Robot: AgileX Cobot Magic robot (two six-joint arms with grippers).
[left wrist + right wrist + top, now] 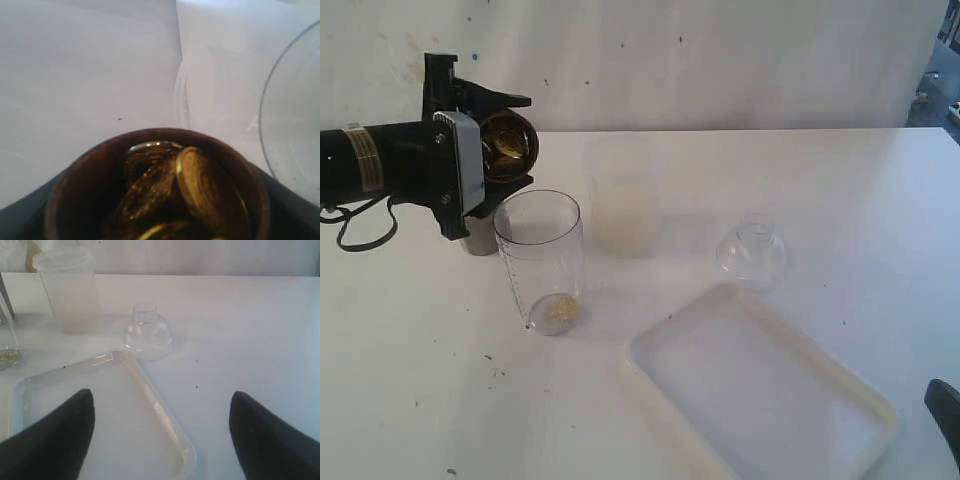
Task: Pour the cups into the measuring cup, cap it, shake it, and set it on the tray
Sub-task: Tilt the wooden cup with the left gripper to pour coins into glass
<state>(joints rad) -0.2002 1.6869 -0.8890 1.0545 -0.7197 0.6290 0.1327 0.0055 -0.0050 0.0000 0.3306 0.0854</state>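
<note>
Pouring is calling for the wooden cup's mouth squarely over the measuring cup. The left gripper is pinching it; the right gripper is hanging spread.

Frosted whitish container, upright on white table, seemingly empty, speckled white wall behind

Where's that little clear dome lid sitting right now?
In the exterior view the dome lid stands right of centre on the table, just beyond the white tray, well right of the measuring cup.
</note>
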